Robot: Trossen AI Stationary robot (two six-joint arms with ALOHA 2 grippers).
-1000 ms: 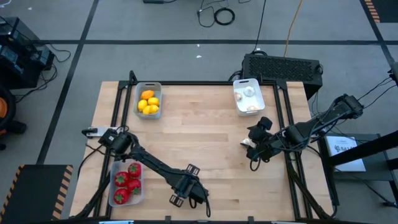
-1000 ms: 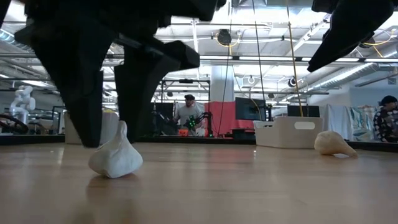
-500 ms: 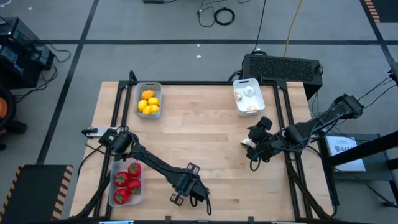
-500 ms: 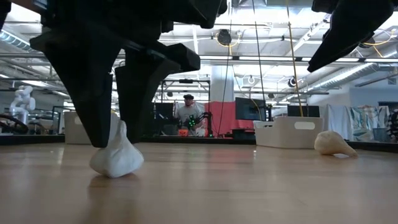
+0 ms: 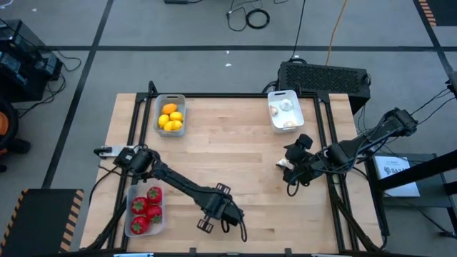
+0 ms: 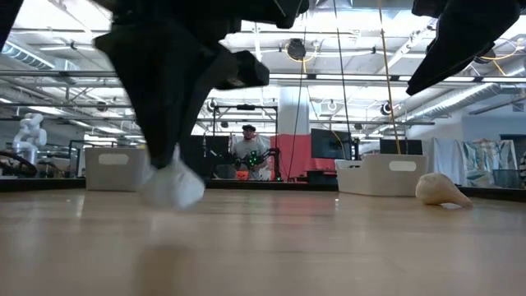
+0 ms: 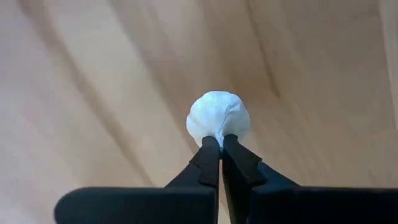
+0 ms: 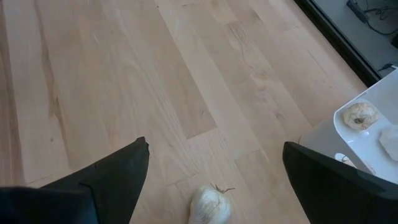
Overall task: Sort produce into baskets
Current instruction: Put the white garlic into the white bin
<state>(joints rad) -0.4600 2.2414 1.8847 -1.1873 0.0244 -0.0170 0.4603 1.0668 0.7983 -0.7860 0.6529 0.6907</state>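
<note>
At the tabletop's (image 5: 235, 153) near edge the left gripper (image 7: 220, 144) has its jaws clenched on the papery tip of a white garlic bulb (image 7: 218, 118), lifted just clear of the wood. Farther back, the right gripper (image 8: 211, 165) hangs with jaws spread above a 2nd garlic bulb (image 8: 209, 205). Beyond stand 2 baskets: grey with lemons (image 5: 158, 107), white with garlic (image 5: 274, 95); a clear one with red produce is at the near left.
</note>
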